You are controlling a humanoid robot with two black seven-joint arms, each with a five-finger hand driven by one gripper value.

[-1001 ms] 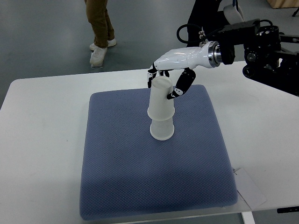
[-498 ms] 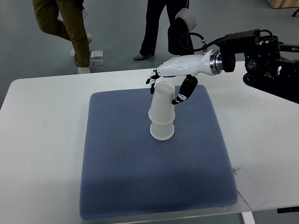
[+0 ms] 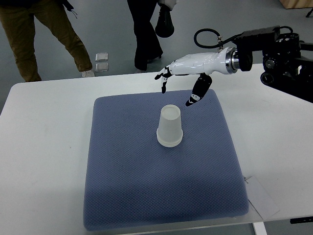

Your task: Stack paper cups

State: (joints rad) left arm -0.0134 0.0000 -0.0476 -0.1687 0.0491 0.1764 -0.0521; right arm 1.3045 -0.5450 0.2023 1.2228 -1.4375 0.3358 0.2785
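A stack of white paper cups (image 3: 169, 126) stands upside down near the middle of a blue-grey mat (image 3: 161, 166), the upper cup fully seated on the lower. My right hand (image 3: 177, 90) hovers above and behind the stack, clear of it, fingers spread and empty. The black forearm runs in from the right edge. The left arm is not in view.
The mat lies on a white table (image 3: 39, 147). A sheet of paper (image 3: 261, 198) lies at the mat's near right corner. Two people's legs (image 3: 39, 39) stand on the floor beyond the table's far edge. Small objects (image 3: 101, 61) lie on the floor there.
The upper cup has dropped fully onto the lower one. My right hand let go of it. The people behind the table have moved.
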